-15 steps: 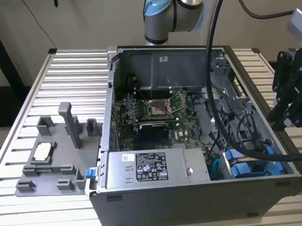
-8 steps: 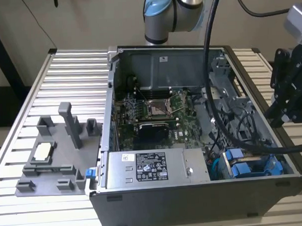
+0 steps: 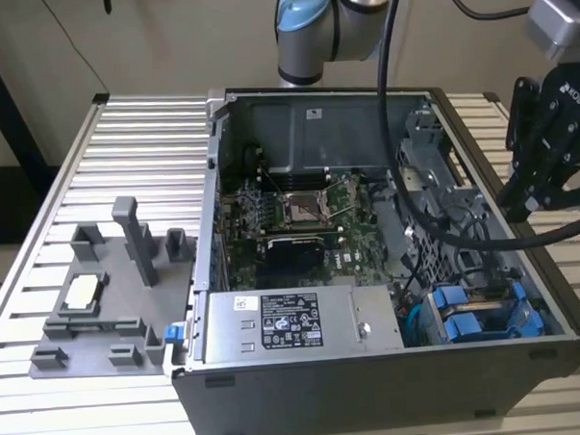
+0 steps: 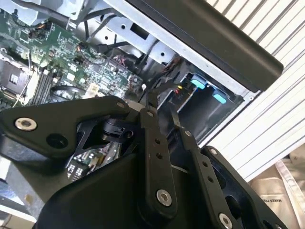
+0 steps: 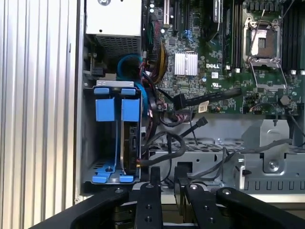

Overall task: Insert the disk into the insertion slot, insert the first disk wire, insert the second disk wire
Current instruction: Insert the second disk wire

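At the exterior view's right, the claw [image 3: 522,196] hovers over the computer case [image 3: 374,387], fingers slightly apart, holding nothing. The blue-framed disk [image 5: 127,138] sits in the slot [image 5: 88,143].

A robotics lab bench: an open computer case [image 3: 375,392] on a slotted aluminium table [image 3: 142,137] beneath a robot arm [image 3: 306,29].

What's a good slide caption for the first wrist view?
Gripper poised near the insertion slot, blue-framed disk seated inside, black cables lying loose beside it.
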Action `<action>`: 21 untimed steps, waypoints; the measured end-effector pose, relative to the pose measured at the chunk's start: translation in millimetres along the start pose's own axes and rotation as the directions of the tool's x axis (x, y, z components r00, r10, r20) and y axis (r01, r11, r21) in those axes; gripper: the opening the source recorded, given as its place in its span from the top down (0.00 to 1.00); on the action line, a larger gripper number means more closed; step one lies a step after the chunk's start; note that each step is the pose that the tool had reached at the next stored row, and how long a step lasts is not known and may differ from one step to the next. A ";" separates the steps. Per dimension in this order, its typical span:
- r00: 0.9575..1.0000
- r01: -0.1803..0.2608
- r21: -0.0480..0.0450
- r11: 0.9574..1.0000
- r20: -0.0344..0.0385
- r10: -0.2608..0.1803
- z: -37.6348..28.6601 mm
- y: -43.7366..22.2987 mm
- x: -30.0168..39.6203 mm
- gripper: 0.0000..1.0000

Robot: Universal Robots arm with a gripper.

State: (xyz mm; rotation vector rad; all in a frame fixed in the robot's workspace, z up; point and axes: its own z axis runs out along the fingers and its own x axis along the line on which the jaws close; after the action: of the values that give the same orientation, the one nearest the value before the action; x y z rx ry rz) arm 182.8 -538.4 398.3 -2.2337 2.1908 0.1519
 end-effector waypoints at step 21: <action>1.000 0.000 0.000 1.000 -0.001 0.000 3.9 30.1 -10.4 0.73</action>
State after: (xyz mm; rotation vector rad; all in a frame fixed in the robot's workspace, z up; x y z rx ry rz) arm 152.3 -528.4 397.1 -2.2342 2.1914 0.1507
